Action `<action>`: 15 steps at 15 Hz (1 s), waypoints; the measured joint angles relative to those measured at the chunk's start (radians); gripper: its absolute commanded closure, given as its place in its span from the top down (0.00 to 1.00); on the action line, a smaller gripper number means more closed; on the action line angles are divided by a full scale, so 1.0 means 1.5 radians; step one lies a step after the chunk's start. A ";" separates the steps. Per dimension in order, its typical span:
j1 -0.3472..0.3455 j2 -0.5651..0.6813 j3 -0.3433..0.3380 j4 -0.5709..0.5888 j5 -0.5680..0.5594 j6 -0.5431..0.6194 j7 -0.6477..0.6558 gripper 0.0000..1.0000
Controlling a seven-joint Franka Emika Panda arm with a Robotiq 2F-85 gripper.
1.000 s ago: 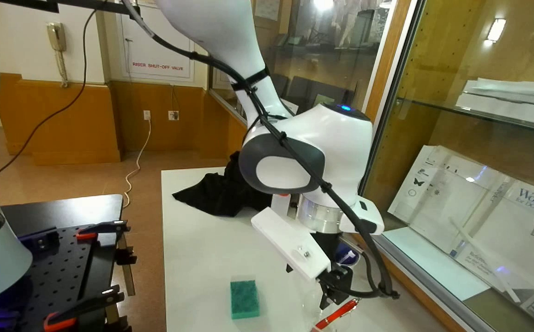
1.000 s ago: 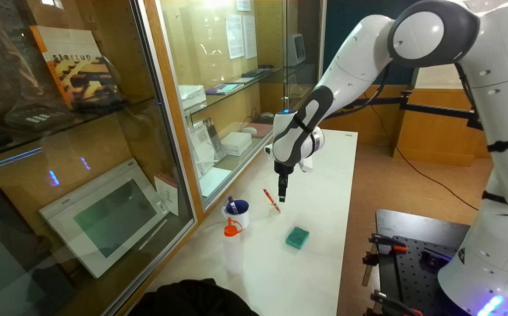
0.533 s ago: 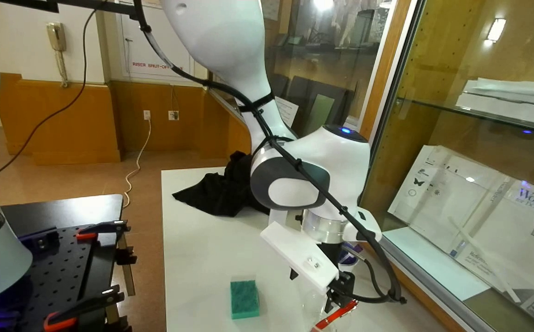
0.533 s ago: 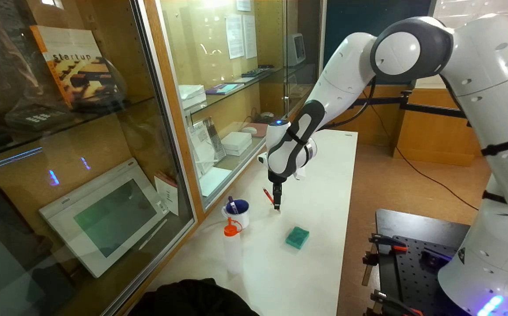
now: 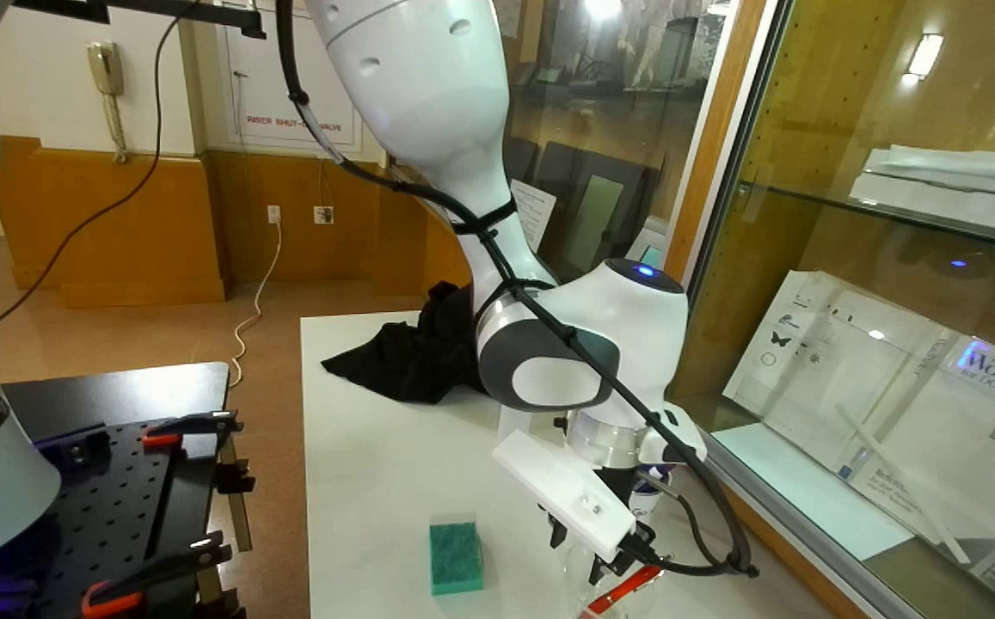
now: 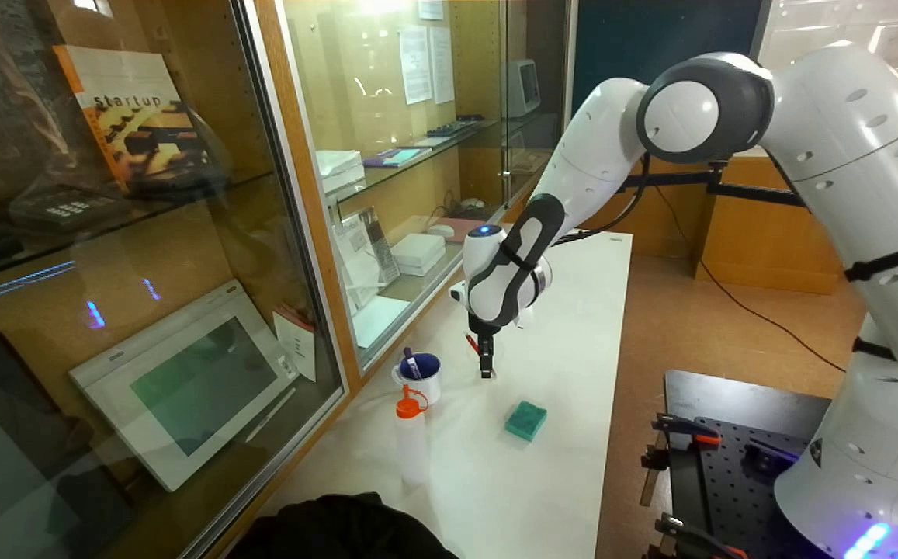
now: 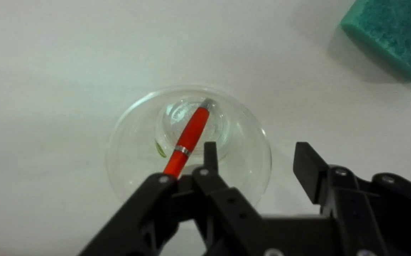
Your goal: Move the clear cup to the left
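The clear cup is see-through and stands on the white table, with a red pen leaning in it. In an exterior view the cup is faint at the bottom edge, with the pen beside the fingers. My gripper is open with nothing between its pads but the cup's right rim, seen from above. The left finger lies over the cup's mouth and the right finger is outside the rim. I cannot tell how deep the fingers are. In an exterior view the gripper mostly hides the cup.
A green sponge lies near the cup. A white mug with blue inside and a white bottle with orange cap stand by the glass cabinet. A black cloth lies at the table's end.
The arm has come down, and my gripper has moved lower, to the cup and the pen. The cup, pen and sponge have not moved.
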 measured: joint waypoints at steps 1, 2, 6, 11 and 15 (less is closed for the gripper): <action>0.000 0.004 0.000 0.003 0.000 0.000 0.000 0.21; 0.000 0.007 0.000 0.005 0.000 0.000 0.000 0.14; -0.001 0.010 0.001 0.009 0.000 0.000 0.000 0.00; -0.003 0.010 -0.001 0.017 -0.001 0.000 0.007 0.01; -0.002 0.005 -0.007 0.014 -0.017 0.006 0.052 0.01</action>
